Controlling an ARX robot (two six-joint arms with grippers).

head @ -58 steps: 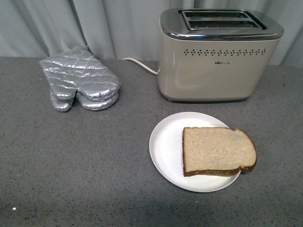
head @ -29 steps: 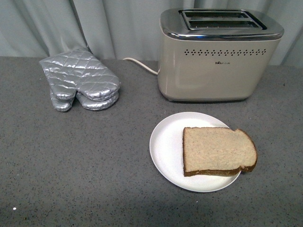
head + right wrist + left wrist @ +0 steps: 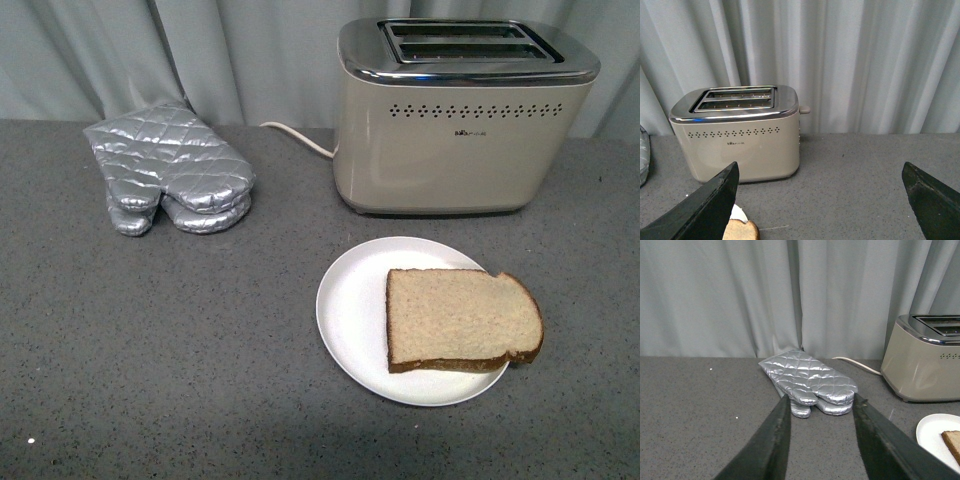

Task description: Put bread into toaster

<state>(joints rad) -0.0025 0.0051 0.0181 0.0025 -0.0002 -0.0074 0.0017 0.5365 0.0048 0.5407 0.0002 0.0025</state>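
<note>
Left gripper (image 3: 821,404) and right gripper (image 3: 820,172) both spread apart and empty, bread (image 3: 462,318) lying untouched on plate (image 3: 350,310) before toaster (image 3: 450,140), slots vacant, grasp and insertion wholly outstanding.

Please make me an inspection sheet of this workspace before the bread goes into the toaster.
Surface: grey speckled counter, a few pale specks.
Job's things: bread lies flat on a white plate, one corner past the rim; toaster stands behind, both slots look empty.
Clutter: two silver oven mitts, stacked, left of the toaster.
Claws: left claw open, empty; right claw open wide, empty.
Cables: white cord on the counter, leading behind the toaster's left side.
Surroundings: grey curtain behind; nothing else seen.
</note>
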